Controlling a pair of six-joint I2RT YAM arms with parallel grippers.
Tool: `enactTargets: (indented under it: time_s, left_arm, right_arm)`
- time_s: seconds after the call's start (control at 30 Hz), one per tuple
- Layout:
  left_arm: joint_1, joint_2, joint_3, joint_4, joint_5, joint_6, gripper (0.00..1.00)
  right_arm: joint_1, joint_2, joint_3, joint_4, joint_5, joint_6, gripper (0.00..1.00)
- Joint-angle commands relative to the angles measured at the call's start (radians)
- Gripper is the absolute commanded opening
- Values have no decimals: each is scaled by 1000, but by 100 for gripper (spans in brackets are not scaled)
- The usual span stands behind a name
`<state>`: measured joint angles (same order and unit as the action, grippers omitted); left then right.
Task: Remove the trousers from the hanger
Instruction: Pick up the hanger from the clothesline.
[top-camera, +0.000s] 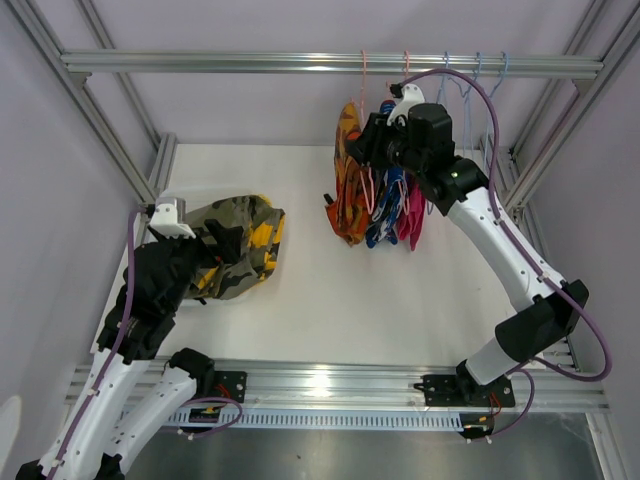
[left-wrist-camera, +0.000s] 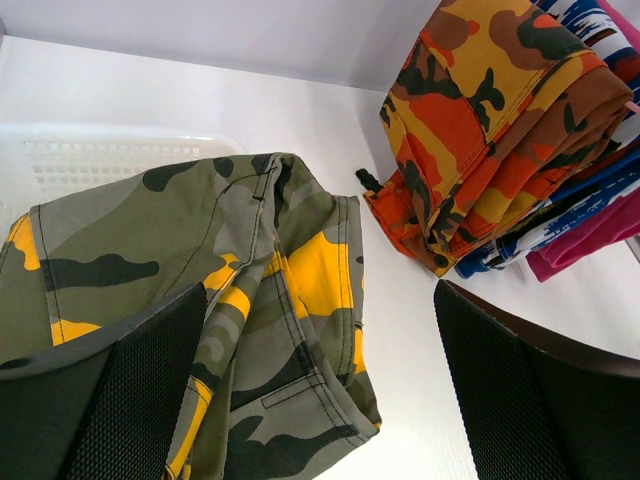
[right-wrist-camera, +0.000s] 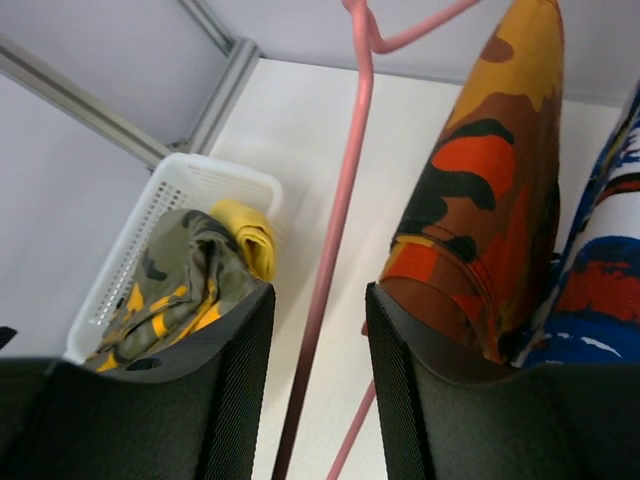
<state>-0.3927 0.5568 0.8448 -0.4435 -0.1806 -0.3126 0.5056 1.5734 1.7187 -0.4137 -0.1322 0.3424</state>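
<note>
The olive-yellow camouflage trousers (top-camera: 245, 245) lie bunched in a white basket (right-wrist-camera: 190, 172) at the left, beside the plain yellow trousers (right-wrist-camera: 250, 235). My left gripper (top-camera: 228, 243) hangs open just over the camouflage trousers (left-wrist-camera: 250, 300) and holds nothing. The orange patterned trousers (top-camera: 350, 195), the blue-red-white trousers (top-camera: 385, 215) and the magenta pink trousers (top-camera: 413, 220) hang from hangers at the back right. My right gripper (top-camera: 360, 150) is open up by the hangers, its fingers on either side of the orange trousers' pink hanger (right-wrist-camera: 345, 200), with the trousers (right-wrist-camera: 480, 200) to its right.
The hangers hook onto an aluminium rail (top-camera: 300, 62) across the back. Empty blue hangers (top-camera: 478, 75) hang at its right end. Frame posts stand at both sides. The basket's mesh wall (left-wrist-camera: 100, 155) shows behind the camouflage trousers.
</note>
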Motion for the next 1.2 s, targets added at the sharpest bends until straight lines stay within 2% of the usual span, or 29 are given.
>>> enactTargets:
  time_s: [0.0, 0.07, 0.13, 0.17, 0.2, 0.4, 0.63, 0.93, 1.17]
  left_arm:
    - [-8, 8, -4, 16, -3, 15, 99]
    - [-8, 8, -4, 17, -2, 15, 99]
    - [-8, 8, -4, 17, 0, 15, 99]
    - [-8, 8, -6, 17, 0, 14, 99]
    - [-8, 8, -4, 17, 0, 13, 99]
    - [-8, 6, -3, 17, 3, 13, 99]
    - [-8, 8, -7, 15, 0, 13, 99]
    - [-8, 11, -4, 15, -14, 18, 100]
    - [-14, 8, -3, 15, -23, 23, 99]
  right_arm:
    - [-16, -41, -5, 90, -79, 50, 45]
    - [-18, -42, -11, 104, -89, 59, 45]
    - [-19, -46, -24, 122, -95, 75, 38]
    - [-21, -47, -28, 128, -98, 78, 34]
    - [-21, -49, -31, 133, -102, 86, 25]
    - [-24, -61, -56, 171, -129, 119, 0]
    - [-10, -92, -48, 176, -104, 132, 0]
    - [77, -53, 205, 58, 16, 93, 0]
    - [94, -4, 381, -17, 69, 70, 0]
